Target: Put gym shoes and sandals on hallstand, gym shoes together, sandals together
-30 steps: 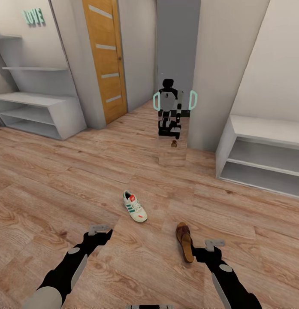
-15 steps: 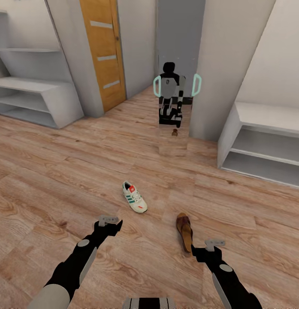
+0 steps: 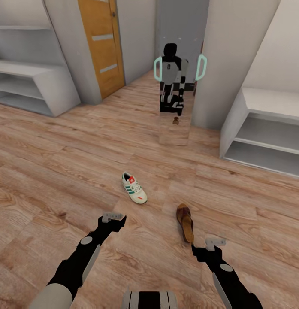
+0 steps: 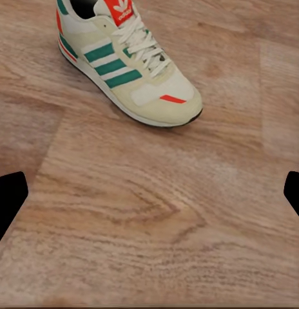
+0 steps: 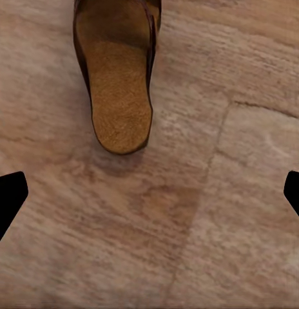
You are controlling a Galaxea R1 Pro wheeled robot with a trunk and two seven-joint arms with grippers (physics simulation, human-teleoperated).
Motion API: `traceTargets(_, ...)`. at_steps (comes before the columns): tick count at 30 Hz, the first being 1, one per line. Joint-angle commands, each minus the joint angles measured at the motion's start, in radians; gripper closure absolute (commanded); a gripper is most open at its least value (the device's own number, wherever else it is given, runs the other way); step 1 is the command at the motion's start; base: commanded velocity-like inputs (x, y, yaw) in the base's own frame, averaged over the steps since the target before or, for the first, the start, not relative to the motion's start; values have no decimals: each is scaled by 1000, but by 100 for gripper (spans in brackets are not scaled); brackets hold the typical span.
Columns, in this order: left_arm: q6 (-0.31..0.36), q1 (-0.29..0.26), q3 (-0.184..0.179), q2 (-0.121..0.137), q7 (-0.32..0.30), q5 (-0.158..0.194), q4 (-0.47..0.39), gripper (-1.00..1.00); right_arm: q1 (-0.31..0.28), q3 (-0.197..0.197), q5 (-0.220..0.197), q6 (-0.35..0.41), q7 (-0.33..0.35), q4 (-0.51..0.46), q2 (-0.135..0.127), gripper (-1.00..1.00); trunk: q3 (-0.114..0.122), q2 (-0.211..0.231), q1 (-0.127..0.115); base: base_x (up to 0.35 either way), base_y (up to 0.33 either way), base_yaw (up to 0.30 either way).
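Observation:
One cream-white gym shoe [image 3: 134, 193] with green stripes lies on the corridor floor [image 3: 59, 171], toe pointing toward me and to the right. A brown sandal [image 3: 185, 223] lies to its right, a little nearer to me. My left gripper [image 3: 113, 216] hovers open just short of the gym shoe [image 4: 124, 64], to its left. My right gripper [image 3: 215, 243] is open too, just short of the sandal [image 5: 117, 84] and slightly to its right. Both wrist views show bare floor between the fingers. The pale grey hallstand [image 3: 20, 68] stands at the far left wall.
A plain white open bench [image 3: 269, 103] stands at the right wall. An orange wooden door [image 3: 100, 43] is at the back left. Beside it, a tall mirror panel [image 3: 177, 73] reflects the robot. Wide bare plank floor lies between the shoes and both benches.
The head view has shifted, so the room sits higher in the picture and the hallstand's upper part has left it. My left gripper has reached forward and rightward, closer to the gym shoe.

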Motion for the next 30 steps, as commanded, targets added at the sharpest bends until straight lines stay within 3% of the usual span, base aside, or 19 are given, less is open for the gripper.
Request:
traceTargets(1, 2, 0, 0, 0, -3, 2, -2, -100, 0, 0, 1, 6, 0, -2, 0, -100, -6, -1, 0, 0, 0, 0)
traceTargets(15, 0, 0, -2, 0, -4, -3, -6, -100, 0, 0, 1, 6, 1, -3, 0, -100, -83, -4, 6, 0, 0, 0)
traceTargets(30, -1, 0, -2, 1, -4, -3, -8, -100, 0, 8, 2, 6, 1, -4, 0, -100, -90, -4, 6, 0, 0, 0)
